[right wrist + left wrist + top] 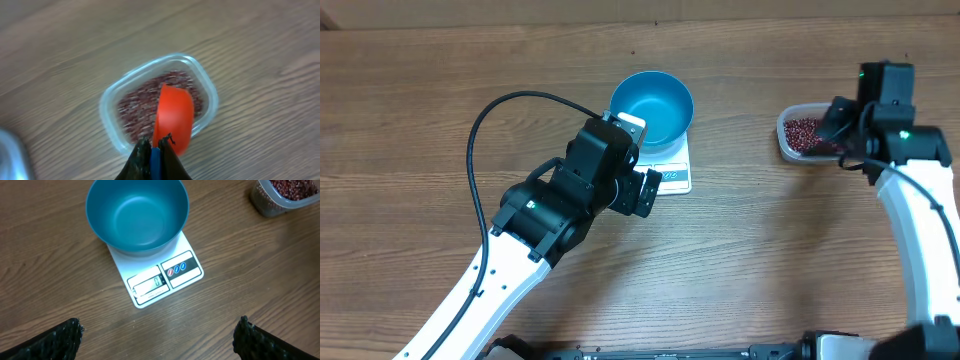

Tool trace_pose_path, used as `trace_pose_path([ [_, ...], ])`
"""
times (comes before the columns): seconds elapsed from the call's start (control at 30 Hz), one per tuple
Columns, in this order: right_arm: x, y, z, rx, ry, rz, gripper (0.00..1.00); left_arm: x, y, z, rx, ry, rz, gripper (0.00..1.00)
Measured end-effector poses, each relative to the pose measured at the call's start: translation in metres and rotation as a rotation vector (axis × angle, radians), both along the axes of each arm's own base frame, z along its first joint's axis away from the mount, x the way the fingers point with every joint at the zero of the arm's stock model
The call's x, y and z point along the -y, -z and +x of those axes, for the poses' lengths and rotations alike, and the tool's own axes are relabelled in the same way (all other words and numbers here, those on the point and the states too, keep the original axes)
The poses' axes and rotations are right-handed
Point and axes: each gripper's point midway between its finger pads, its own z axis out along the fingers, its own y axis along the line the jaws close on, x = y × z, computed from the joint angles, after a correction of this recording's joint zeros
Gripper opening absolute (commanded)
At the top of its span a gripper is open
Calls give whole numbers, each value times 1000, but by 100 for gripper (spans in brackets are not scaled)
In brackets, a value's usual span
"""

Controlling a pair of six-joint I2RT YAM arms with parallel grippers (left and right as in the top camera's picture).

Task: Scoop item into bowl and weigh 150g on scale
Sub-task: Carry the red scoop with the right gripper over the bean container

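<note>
overhead: round smooth blue bowl [652, 108] is sitting on the flat white scale [672, 172] toward the table's [420, 120] far edge; clear rounded container [790, 142] of beans [806, 131] is lying nearer the right edge | left wrist: left gripper's [159, 327] ribbed black fingers [55, 342] are standing wide apart; the scale's display and buttons are showing here | right wrist: right gripper [155, 149] is pinching the orange scoop [173, 117] by its handle over the grainy maroon beans

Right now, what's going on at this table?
The right end effector is shut on the handle of an orange-red scoop, held over the dark red beans in the clear container. The blue bowl sits empty on the white scale. The left end effector hangs open in front of the scale, holding nothing. No beans are in the bowl yet.
</note>
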Motion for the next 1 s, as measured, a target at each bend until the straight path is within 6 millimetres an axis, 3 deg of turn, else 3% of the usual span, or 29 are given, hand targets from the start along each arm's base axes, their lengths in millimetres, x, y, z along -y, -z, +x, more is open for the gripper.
trace_pose_path([
  [0.1,19,26,9,-57,5,-23,4,0,0,0,0,0,0,100],
  [0.2,20,39,16,-91,-45,-54,4,0,0,0,0,0,0,100],
  [0.47,21,48,23,-130,-168,-135,4,0,0,0,0,0,0,99],
  [0.7,21,70,26,-203,-281,-191,4,0,0,0,0,0,0,100],
  [1.0,13,83,33,-211,-340,-162,4,0,0,0,0,0,0,99],
])
